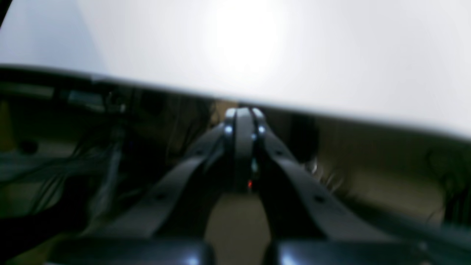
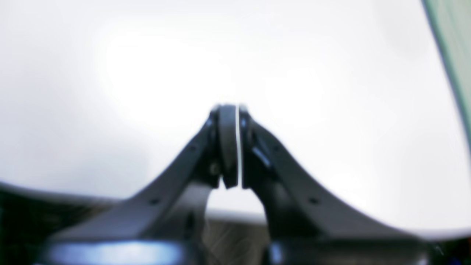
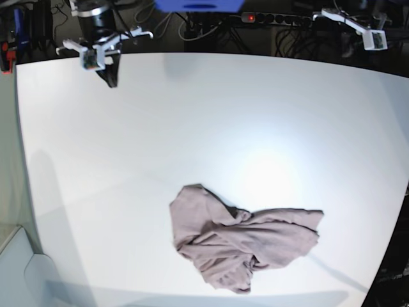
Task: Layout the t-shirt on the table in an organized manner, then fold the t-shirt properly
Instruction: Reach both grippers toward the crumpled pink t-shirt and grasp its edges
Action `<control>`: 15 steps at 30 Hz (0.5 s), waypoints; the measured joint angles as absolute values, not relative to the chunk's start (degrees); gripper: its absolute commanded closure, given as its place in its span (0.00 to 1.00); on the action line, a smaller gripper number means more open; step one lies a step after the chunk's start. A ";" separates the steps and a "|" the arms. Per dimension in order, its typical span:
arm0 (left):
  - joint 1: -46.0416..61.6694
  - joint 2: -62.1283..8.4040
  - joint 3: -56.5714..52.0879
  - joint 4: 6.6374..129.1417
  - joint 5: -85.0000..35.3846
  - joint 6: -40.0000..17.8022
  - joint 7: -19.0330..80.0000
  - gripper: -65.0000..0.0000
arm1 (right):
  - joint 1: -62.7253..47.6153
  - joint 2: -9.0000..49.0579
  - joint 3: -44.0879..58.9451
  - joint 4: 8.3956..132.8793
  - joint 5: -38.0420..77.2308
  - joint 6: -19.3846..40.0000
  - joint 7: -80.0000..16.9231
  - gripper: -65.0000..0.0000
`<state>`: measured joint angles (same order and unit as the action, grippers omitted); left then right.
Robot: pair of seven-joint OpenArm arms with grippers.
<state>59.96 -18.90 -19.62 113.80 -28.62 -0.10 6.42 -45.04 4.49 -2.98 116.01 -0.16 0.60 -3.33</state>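
On the white desk (image 3: 96,160) our crumpled t-shirt (image 3: 243,243) lies untouched, so we should pinch its edges, left end effector (image 1: 243,114) and right end effector (image 2: 230,110) now both pressed together, empty.

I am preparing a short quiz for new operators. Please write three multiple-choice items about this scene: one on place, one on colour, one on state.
1. Where does the crumpled mauve-pink cloth t-shirt lie on the large white smooth table?
A. near edge
B. far edge
C. hanging off the table

2. What colour is the t-shirt?
A. blue
B. mauve-pink
C. green

3. How is the t-shirt?
A. spread flat
B. neatly folded
C. bunched and wrinkled

Answers: 1 A, the base view shows it low in the picture; 2 B, its cloth is plainly pink; 3 C, its folds overlap in a heap.
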 measured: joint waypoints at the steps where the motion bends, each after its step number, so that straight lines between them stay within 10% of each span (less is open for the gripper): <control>1: 58.74 -18.90 -20.14 113.95 -29.69 -0.10 6.39 1.00 | -42.52 3.60 -3.84 115.94 -0.05 0.60 -4.38 0.87; 15: 54.24 -18.87 -22.52 114.80 -33.93 -0.08 6.44 1.00 | -0.58 0.62 -19.92 104.36 -0.14 0.67 -32.25 0.48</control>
